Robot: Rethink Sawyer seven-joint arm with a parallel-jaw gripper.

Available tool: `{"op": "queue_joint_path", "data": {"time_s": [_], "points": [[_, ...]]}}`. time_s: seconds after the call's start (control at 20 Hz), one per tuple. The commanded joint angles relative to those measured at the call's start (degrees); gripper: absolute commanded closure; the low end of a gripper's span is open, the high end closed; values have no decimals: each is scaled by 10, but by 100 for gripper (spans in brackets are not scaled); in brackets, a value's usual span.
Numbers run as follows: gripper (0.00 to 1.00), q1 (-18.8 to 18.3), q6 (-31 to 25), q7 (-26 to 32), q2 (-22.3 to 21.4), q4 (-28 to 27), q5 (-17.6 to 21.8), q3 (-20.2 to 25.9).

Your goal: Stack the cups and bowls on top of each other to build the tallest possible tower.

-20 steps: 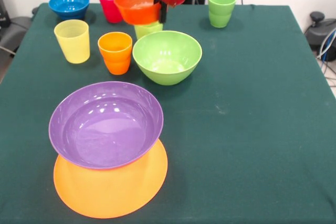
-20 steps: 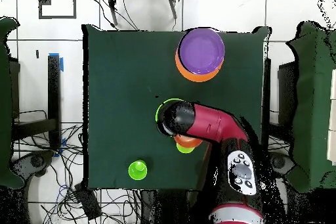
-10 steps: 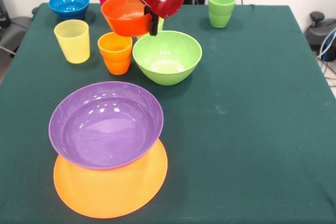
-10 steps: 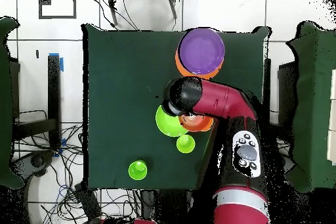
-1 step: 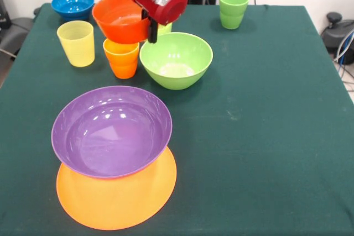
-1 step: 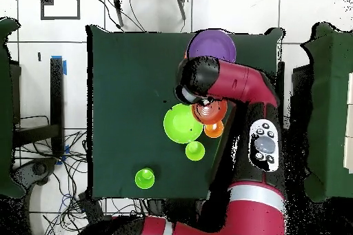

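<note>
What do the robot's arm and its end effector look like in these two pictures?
The arm is glossy red with black joint sections, made of thick rounded links. A grey oval panel with dark buttons sits on one link. At the wrist, a black cylinder with a silver ring joins a red rounded housing. The end effector shows only as a slim black part below it.
</note>
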State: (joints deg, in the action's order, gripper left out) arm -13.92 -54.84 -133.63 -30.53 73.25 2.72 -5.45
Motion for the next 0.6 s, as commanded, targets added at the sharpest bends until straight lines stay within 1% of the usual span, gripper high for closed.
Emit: {"op": "queue_joint_path", "data": {"time_s": [0.05, 0.5, 0.6], "points": [[100, -5, -60, 66, 67, -119, 39, 54], [100, -5, -55, 77, 136, -211, 40, 56], [100, -3, -50, 75, 146, -223, 41, 54]]}}
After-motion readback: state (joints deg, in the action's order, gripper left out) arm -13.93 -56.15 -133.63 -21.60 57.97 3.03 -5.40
